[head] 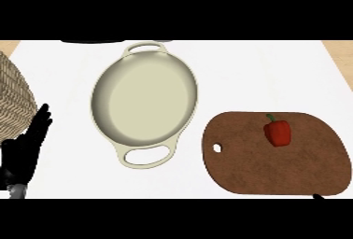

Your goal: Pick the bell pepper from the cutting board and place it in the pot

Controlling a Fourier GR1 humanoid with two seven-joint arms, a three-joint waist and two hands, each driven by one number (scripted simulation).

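Left robot hand (26, 151) rests open at nine o'clock, right robot hand (318, 196) is too hidden to tell, and a glancing reach could roll the pepper (278, 133) off the board (262, 168).

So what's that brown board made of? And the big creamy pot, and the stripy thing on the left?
The cutting board looks like wood: mottled dark brown and matte, with no shine. The pot could be ceramic or enamel, maybe over metal: it is smooth, an even cream colour and softly glossy. The basket at the left edge looks like woven wicker, with tan strands in rows.
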